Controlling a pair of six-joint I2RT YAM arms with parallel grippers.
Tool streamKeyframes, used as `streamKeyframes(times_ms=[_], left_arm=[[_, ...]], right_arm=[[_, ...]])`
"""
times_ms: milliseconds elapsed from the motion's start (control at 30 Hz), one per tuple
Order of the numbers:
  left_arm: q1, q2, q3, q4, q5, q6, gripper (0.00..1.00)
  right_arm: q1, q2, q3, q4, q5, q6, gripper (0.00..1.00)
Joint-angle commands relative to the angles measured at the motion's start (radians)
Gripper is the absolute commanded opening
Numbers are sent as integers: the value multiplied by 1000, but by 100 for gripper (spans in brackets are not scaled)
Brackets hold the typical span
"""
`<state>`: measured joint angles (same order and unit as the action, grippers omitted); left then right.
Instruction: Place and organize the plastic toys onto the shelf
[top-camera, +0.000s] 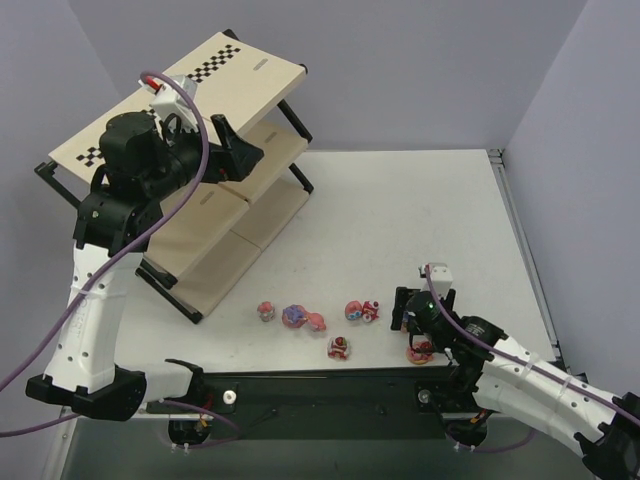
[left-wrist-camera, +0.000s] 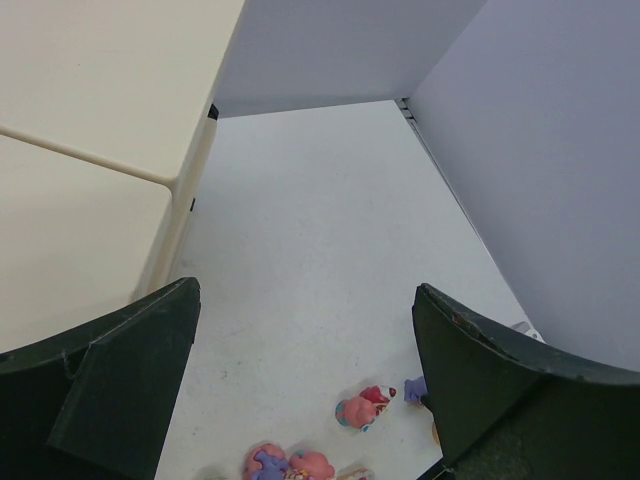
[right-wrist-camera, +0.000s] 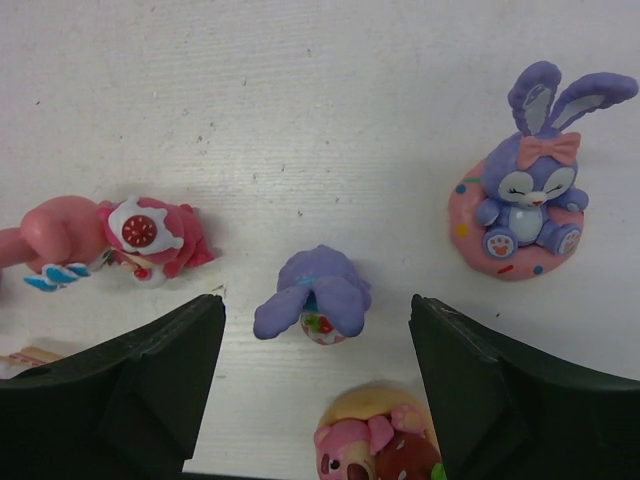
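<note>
Right gripper (right-wrist-camera: 315, 305): released, the two dark fingers stand apart and grasp nothing; it hangs low over the white table (top-camera: 400, 220), near its front right part.
Between its fingers: a small glossy purple plastic bunny with long ears (right-wrist-camera: 315, 300), standing upright on the table; neither finger touches it.
Just beyond, on the right in the right wrist view: a purple long-eared bunny with a pink bow, sitting upright on a pink donut base (right-wrist-camera: 520, 215).
On the left in that view: a pink and red rounded figure (right-wrist-camera: 120, 240), lying on its side.
Under the wrist: a pink figure with a brown and red top (right-wrist-camera: 375, 440), only partly in view.
Other plastic toys: a loose row of small pink and purple figurines (top-camera: 294, 316) on the table in front of the arm bases, well apart from the shelf.
Left gripper (left-wrist-camera: 305, 290): released and wide, nothing between the fingers; it is raised beside the shelf.
Shelf (top-camera: 250, 70): a large slanted rack of beige wooden boards on a black metal frame, with checker strips on the top board, at the far left of the table.
</note>
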<state>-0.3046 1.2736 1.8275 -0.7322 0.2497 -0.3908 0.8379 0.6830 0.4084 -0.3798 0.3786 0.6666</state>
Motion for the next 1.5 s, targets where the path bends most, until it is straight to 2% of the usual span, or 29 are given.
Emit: streamKeyframes(times_ms=[0, 100, 233, 400, 533, 833, 1000, 1233, 1300, 1333, 1467], left_arm=[[-13, -11, 0, 30, 4, -2, 97], [-22, -22, -5, 50, -19, 1, 97], [-24, -28, -2, 51, -119, -5, 97], [-27, -33, -13, 92, -27, 9, 97], [-25, -31, -22, 111, -49, -40, 97], [-25, -33, 21, 102, -63, -45, 97], [-27, -29, 42, 109, -26, -39, 97], [-28, -22, 62, 96, 13, -14, 97], [-28, -19, 69, 96, -7, -17, 97], [-28, -17, 69, 96, -22, -34, 97], [-28, -16, 72, 93, -79, -59, 97]], right_arm=[[7, -14, -42, 111, 128, 34, 75], [7, 10, -46, 136, 134, 31, 74], [7, 44, -56, 176, 137, 25, 73], [6, 79, -54, 212, 129, 27, 68], [7, 89, -52, 214, 121, 34, 64], [7, 40, -92, 199, 126, 76, 68], [7, 36, -92, 190, 123, 76, 64], [6, 46, -77, 185, 140, 77, 41], [6, 50, -66, 180, 146, 76, 34], [7, 55, -62, 182, 151, 74, 26], [7, 69, -31, 177, 175, 56, 12]])
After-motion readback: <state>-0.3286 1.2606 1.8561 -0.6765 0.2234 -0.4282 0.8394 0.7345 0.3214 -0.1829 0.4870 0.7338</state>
